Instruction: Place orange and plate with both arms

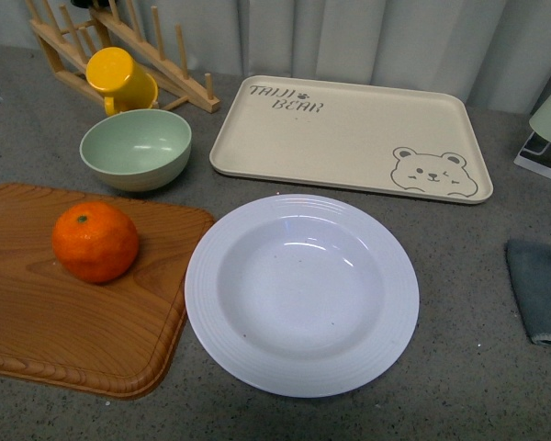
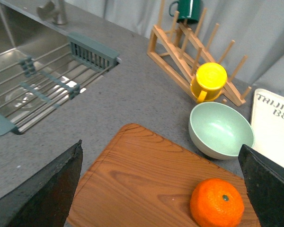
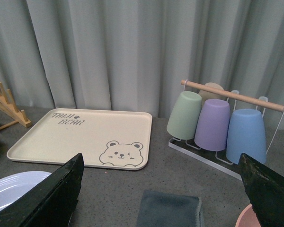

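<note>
Plate [image 1: 301, 294] rim-up, orange [image 1: 95, 241] stem-spot upward

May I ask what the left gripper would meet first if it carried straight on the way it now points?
Most likely the wooden cutting board: the open left gripper aims at its bare surface. The orange sits off that line, nearer one finger, though depth is unclear.

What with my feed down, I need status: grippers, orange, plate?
Left gripper, right gripper open, empty. Orange on the wooden board, untouched. Plate empty on the counter beside it. Green bowl and bear tray stand behind.
</note>
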{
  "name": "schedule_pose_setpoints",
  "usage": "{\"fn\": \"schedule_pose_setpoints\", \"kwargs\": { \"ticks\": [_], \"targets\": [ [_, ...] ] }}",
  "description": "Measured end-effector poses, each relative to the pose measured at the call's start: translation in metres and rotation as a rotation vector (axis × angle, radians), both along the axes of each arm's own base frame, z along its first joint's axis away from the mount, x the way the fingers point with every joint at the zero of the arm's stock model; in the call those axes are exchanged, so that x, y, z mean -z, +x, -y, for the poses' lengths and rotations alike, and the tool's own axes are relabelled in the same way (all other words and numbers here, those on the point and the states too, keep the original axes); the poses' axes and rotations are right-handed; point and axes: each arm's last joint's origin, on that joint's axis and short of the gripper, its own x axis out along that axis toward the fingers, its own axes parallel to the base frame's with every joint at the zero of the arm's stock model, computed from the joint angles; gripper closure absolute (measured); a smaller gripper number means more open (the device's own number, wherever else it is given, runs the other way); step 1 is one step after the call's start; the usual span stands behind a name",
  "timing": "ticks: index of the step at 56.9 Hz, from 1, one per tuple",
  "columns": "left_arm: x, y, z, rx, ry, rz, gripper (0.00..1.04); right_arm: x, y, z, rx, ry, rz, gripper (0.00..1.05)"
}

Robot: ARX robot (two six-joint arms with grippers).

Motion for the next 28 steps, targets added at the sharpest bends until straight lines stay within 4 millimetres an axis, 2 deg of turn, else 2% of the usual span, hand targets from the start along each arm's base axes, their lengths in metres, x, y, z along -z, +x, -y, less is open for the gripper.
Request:
{"fn": "schedule_pose_setpoints", "kwargs": {
  "ticks": [6,14,22,28],
  "targets": [
    [0.006,0.03,0.006,0.112,0.015,-0.075,0.07,0.0,0.0,0.0,0.0,0.0,0.0,0.09],
    [0.028,0.066,0.011,0.206,-0.004,-0.213,0.07,0.0,0.0,0.0,0.0,0.0,0.0,0.09],
    [0.042,0.086,0.013,0.229,-0.015,-0.287,0.07,0.0,0.0,0.0,0.0,0.0,0.0,0.09],
    [0.051,0.094,0.018,0.26,-0.017,-0.32,0.07,0.0,0.0,0.0,0.0,0.0,0.0,0.09]
  ]
}}
